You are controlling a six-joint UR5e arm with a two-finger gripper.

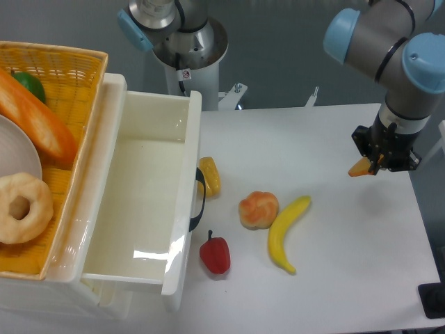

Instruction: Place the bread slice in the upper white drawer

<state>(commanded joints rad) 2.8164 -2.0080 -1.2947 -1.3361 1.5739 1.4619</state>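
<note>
My gripper (pixel 379 164) hangs above the right side of the table, shut on the bread slice (pixel 361 168). Only an orange edge of the slice sticks out to the left of the fingers; the rest is hidden by them. The slice is lifted off the table. The upper white drawer (pixel 142 202) stands pulled open at the left, empty inside, with its dark curved handle (pixel 199 202) facing the table. The gripper is far to the right of the drawer.
On the table near the drawer front lie a small thick yellow-orange chunk (pixel 209 176), a round orange bun (pixel 259 209), a banana (pixel 286 233) and a red pepper (pixel 215 255). A yellow wicker basket (pixel 66 83) with baguette and bagel sits on the cabinet's left.
</note>
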